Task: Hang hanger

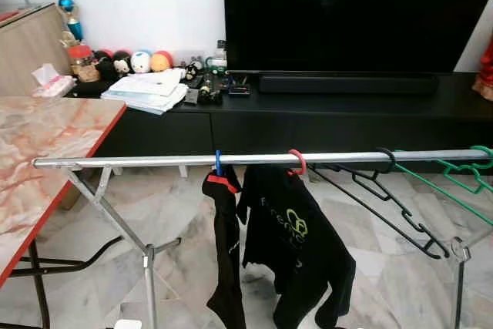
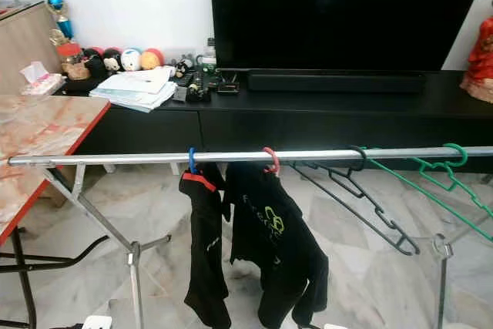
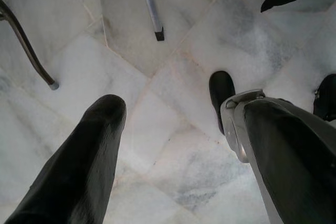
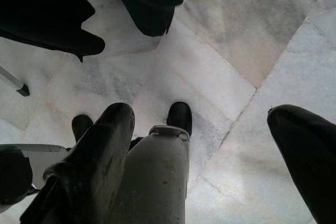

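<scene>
A silver rail [image 1: 154, 161] of a drying rack runs across in front of me. On it hang a blue-hooked hanger [image 1: 218, 162] with a black garment [image 1: 227, 252] and a red-hooked hanger [image 1: 298, 162] with a black printed shirt [image 1: 296, 248]. Further right on the rail hang an empty black hanger [image 1: 381, 189] and an empty green hanger [image 1: 460, 170]. Both arms hang low over the marble floor. My left gripper [image 3: 184, 171] is open and holds nothing. My right gripper [image 4: 205, 166] is open too, with nothing between its fingers.
A marble-topped table with a red edge [image 1: 46, 144] stands at the left, close to the rack's crossed legs [image 1: 146, 252]. Behind the rack is a low black cabinet [image 1: 323, 125] with a large TV [image 1: 354, 13], papers and toys. My feet [image 4: 179, 116] stand on the floor.
</scene>
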`<state>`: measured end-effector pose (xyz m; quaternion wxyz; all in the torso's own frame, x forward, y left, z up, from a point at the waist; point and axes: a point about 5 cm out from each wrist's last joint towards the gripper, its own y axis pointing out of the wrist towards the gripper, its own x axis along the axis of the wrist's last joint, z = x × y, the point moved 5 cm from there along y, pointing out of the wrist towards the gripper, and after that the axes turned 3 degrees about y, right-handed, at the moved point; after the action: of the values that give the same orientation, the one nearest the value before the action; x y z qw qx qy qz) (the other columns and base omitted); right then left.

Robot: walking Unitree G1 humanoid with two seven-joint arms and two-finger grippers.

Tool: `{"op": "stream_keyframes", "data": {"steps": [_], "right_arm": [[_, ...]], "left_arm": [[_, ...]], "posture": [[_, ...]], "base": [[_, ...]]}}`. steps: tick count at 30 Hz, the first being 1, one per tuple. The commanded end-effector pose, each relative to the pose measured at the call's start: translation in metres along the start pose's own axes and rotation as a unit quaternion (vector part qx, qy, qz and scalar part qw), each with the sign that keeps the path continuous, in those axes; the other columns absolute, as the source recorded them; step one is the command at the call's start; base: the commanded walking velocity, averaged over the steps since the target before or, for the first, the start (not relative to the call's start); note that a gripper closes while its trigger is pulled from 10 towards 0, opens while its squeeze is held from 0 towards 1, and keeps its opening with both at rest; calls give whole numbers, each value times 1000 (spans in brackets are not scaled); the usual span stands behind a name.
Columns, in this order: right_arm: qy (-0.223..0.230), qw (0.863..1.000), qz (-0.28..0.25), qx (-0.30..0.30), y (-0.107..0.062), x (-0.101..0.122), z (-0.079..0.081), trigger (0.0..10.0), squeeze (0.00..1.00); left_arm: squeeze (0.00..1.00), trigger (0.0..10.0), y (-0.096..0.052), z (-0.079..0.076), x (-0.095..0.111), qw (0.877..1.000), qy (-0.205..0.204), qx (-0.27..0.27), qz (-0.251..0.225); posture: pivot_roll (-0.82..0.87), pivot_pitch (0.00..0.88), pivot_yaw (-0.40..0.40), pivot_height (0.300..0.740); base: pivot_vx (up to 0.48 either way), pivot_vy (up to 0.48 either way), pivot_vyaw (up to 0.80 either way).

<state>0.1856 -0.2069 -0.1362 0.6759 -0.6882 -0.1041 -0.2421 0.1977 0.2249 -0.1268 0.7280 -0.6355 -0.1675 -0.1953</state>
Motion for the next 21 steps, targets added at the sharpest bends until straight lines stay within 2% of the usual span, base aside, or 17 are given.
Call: {"op": "stream_keyframes", "data": {"steps": [1,21], "right_arm": [[2,1000,4,-1,0,-3,0,10000,0],[2,1000,4,-1,0,-3,0,10000,0]], "left_arm": [[0,10000,-1,1,-8,1000,3,2,11],[0,10000,-1,1,-8,1000,3,2,11]], "posture": [[-7,0,28,740],[-7,0,28,740]], "base": [[0,0,0],[0,0,0]]}}
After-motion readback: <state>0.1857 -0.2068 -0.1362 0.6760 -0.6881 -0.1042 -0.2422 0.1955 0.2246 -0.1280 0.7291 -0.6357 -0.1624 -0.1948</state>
